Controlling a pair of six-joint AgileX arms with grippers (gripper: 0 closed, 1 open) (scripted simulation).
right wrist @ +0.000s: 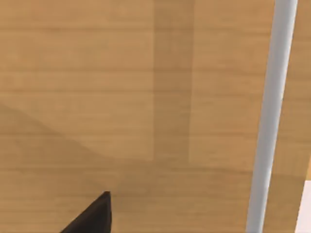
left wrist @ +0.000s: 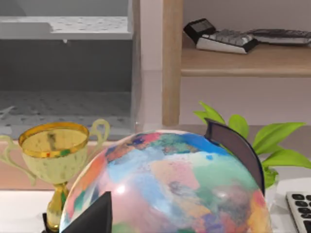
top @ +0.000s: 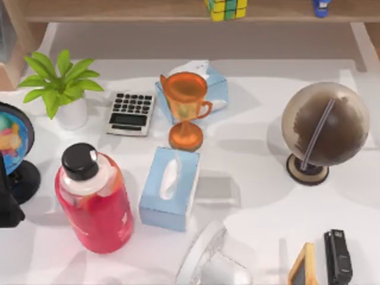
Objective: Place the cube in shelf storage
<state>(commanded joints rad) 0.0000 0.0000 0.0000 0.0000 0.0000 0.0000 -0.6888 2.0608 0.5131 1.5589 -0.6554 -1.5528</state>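
The cube (top: 226, 8), with yellow and green squares and dark grid lines, rests on the light brown shelf storage (top: 119, 9) at the back of the desk, cut off by the top view's upper edge. No gripper is near it. My left arm (top: 7, 205) sits parked at the desk's far left, beside a colourful globe (left wrist: 170, 184). A dark part of my left gripper (left wrist: 92, 221) shows against that globe. A dark part of my right gripper (right wrist: 95, 216) shows in front of a plain wooden surface (right wrist: 121, 97).
On the white desk stand an orange trophy cup (top: 186, 107), two light blue tissue boxes (top: 170, 187), a calculator (top: 130, 113), a potted plant (top: 62, 86), a red bottle (top: 95, 199), a brown globe (top: 323, 127) and a black stapler (top: 337, 255). A blue item (top: 321, 7) stands on the shelf.
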